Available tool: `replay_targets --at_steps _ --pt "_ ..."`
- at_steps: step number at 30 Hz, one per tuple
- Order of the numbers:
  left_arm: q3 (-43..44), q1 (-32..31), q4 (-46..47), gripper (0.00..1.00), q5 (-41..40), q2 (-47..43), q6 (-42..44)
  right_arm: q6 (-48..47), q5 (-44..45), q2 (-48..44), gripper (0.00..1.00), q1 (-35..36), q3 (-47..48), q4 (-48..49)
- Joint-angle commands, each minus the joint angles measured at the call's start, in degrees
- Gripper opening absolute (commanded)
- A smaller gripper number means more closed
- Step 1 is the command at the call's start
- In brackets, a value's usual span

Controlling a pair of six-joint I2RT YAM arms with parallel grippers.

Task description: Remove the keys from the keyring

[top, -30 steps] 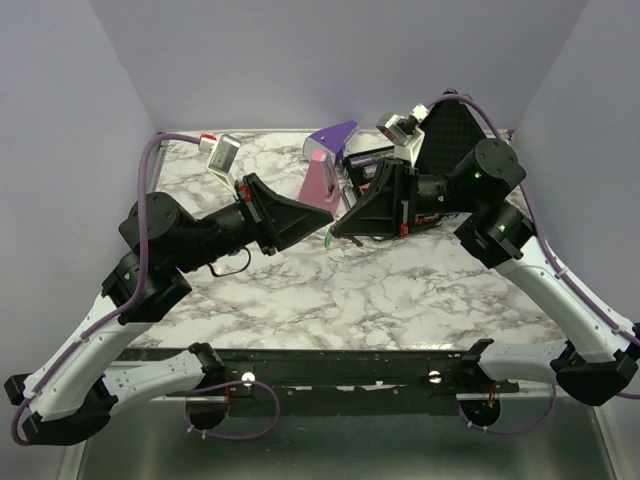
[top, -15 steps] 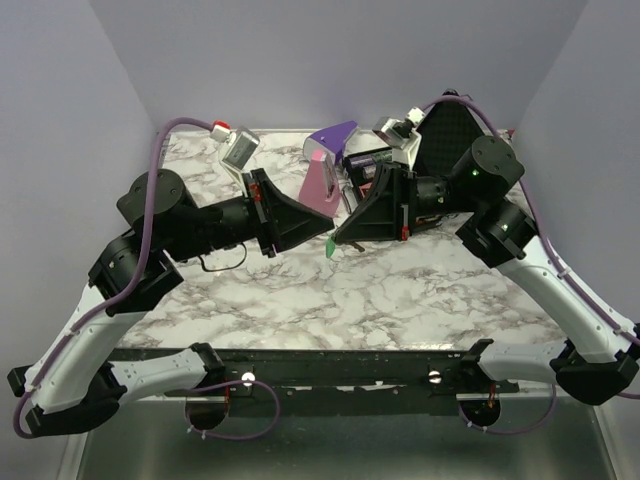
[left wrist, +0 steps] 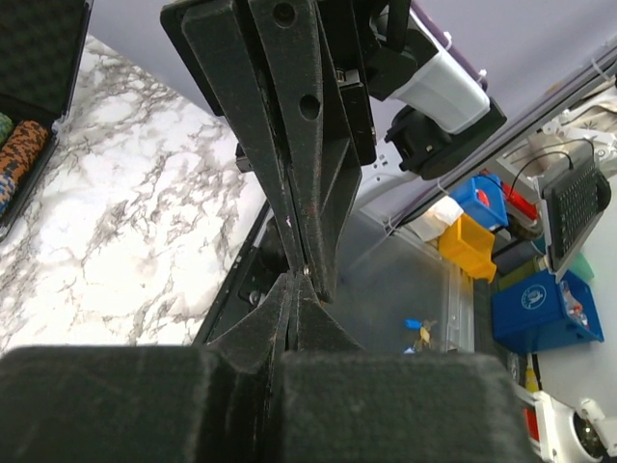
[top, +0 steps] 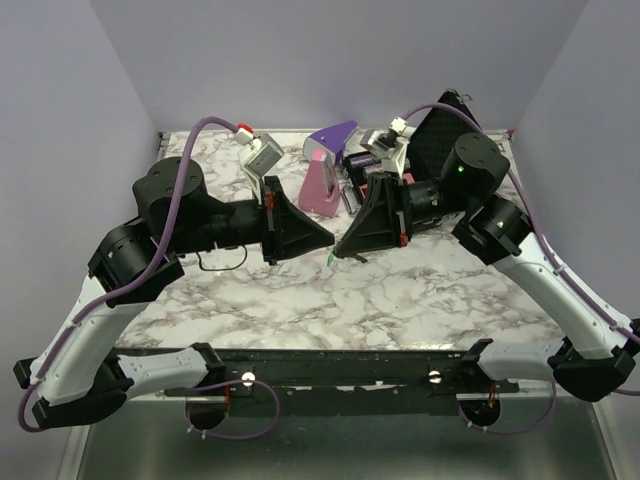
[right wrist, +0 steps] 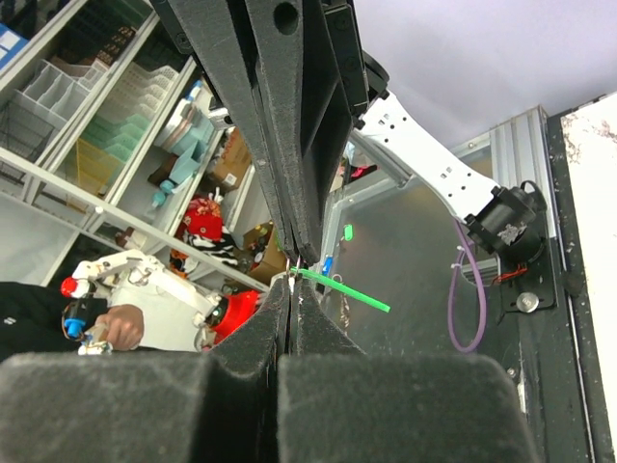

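Two black arms lean in from either side over the white-and-grey marble desk (top: 400, 300), and from above their tips meet nose to nose over its middle. The left fingers (top: 305, 230) are pressed together, and so are the right fingers (top: 368, 230). Just below the meeting point shows the tiny key with the bright green plastic head (top: 329, 259). Behind the arms stands the purple-and-pink wedge-shaped block (top: 325, 175), and an open black foam-lined case (top: 445, 130) sits at the far right corner.

From the left wrist, its own fingers close to a single point at the bottom of the view. The right fingers come down from the top to touch them tip to tip, with the marble off to the left.

From the right wrist the same meeting shows, with its own fingers shut tight below and the left ones above. Here the green key sticks out sideways, edge-on, from where the tips touch. Which pair grips it I cannot tell, and the thin grey metal keyring is too small to make out.
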Motion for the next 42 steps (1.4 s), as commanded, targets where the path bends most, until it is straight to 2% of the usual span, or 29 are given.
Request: replay_targets --at_steps 1,16,42 --pt "3.4 -0.14 -4.7 0.0 3.81 1.32 2.96 -1.16 -2.11 0.19 0.01 0.26 1.41 -2.58" --pt "10.17 -0.14 -13.94 0.0 10.92 8.44 7.97 -5.11 -4.66 1.24 0.01 0.35 4.13 -10.23" --pt "17.73 -3.39 -25.28 0.0 12.33 15.91 16.06 -7.05 -7.04 2.83 0.01 0.88 5.89 -14.36"
